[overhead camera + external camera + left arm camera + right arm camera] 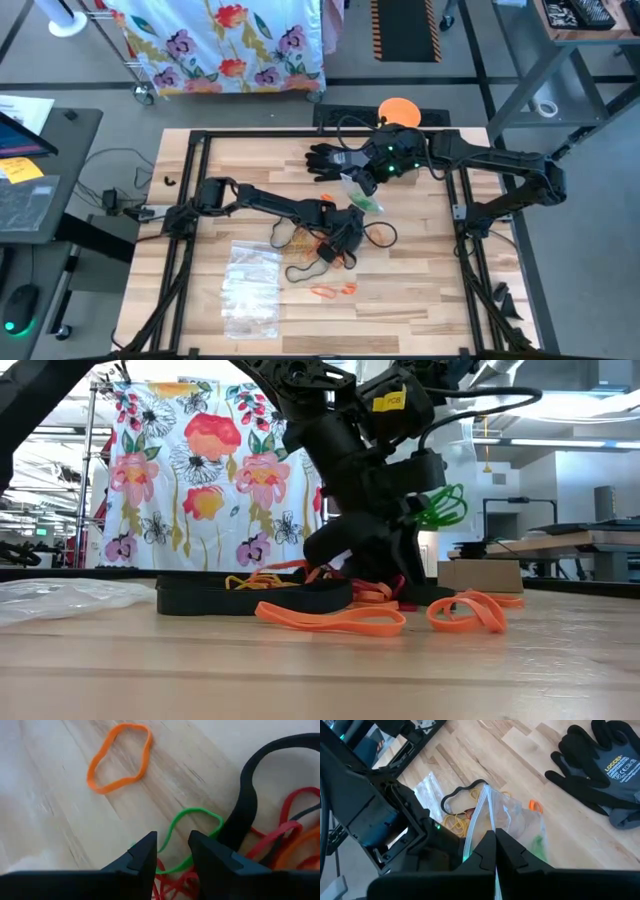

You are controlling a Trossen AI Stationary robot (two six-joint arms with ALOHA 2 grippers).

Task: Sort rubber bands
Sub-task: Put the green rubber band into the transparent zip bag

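Rubber bands lie in a heap mid-table: a green loop (pixel 192 810), red ones (pixel 280 830), a thick black loop (pixel 247 795) and several orange loops (pixel 114 785). My left gripper (pixel 172 854) is down at this heap (pixel 340 245), open, its fingers on either side of the green loop's near part. My right gripper (pixel 495 847) hangs above the table's far middle (pixel 368 180), shut on a clear plastic bag (pixel 515 820) that holds green bands (pixel 440 510). My left gripper has the green loop running through the gap between its fingers; whether a finger touches it I cannot tell. My right gripper pinches the clear bag's top edge (pixel 491 827) between its two fingers, slanting down from above. The bag hangs below the fingers, clear of the table.
A black glove (pixel 330 160) lies at the far middle of the table. Flat clear bags (pixel 250 285) lie at the near left. More orange bands (pixel 335 290) lie loose toward the near edge, and a black band (pixel 300 270) lies beside them.
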